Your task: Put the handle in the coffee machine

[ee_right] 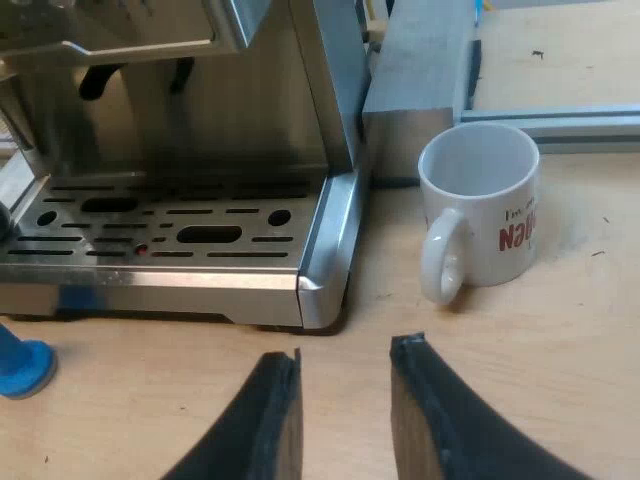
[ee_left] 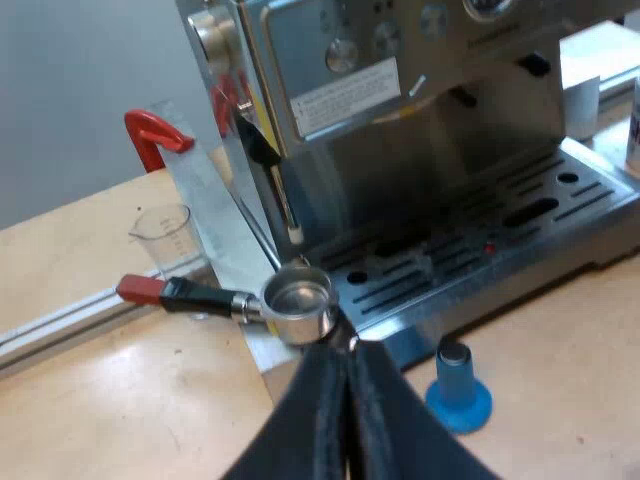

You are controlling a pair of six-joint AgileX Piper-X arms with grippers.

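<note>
By the drip-tray corner of the stainless-steel espresso machine (ee_left: 420, 110), the left gripper (ee_left: 345, 345) has its jaws almost together, empty and just short of the round metal holder (ee_left: 297, 303) with its dark, red-tipped handle. The holder sits level, likely for lifting to the machine's front. The right gripper (ee_right: 345, 350) hovers before the machine near a white mug (ee_right: 480, 200), jaws apart and empty, out of the way.

Tamper (ee_right: 20, 368) cut by edge; mug (ee_right: 480, 215) lettering partly turned away; holder (ee_left: 298, 298) rim in plain view beyond left end effector (ee_left: 345, 345)
</note>
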